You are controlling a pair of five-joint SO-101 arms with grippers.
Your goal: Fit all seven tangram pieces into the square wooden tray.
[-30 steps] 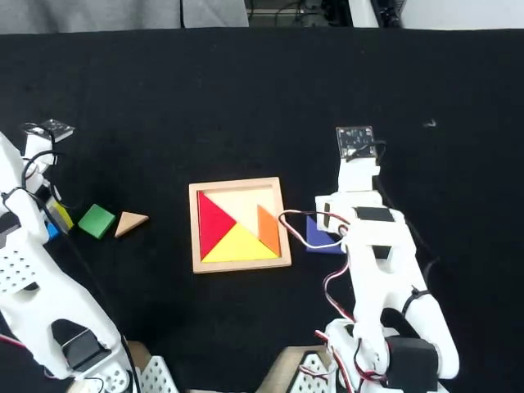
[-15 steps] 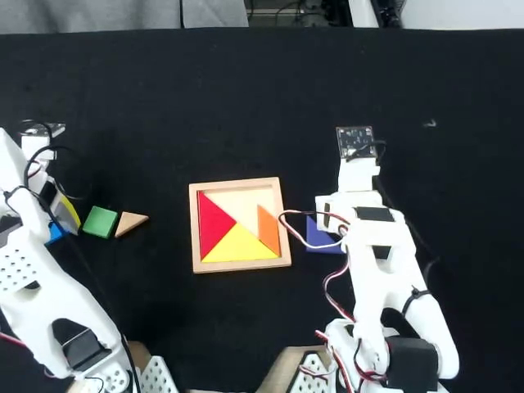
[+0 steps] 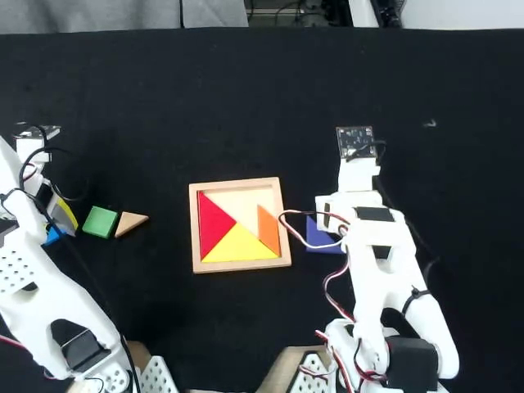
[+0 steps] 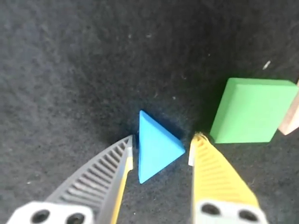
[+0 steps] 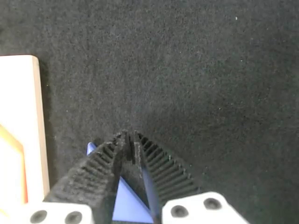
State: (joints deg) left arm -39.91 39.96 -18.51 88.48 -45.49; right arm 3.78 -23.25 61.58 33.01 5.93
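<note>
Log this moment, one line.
left gripper: open around blue triangle | right gripper: shut over purple piece | tray: holds red, yellow, orange

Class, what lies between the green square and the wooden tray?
The tan triangle, right beside the green square, then bare black table, as the high view shows.

**Robotics lab bench, not a home**

Looks like a lab or maker-type workspace. A black cloth-covered surface (image 3: 164, 98) has two white plastic arms at its near edge, the left arm (image 3: 33, 278) and the right arm (image 3: 377, 270). Exposed red and white wires (image 3: 299, 233) loop off the right arm, and a bare circuit board (image 3: 355, 141) sits on its wrist. Grey fabric (image 3: 90, 15) and tangled cables (image 3: 286, 10) lie behind the far edge.
</note>
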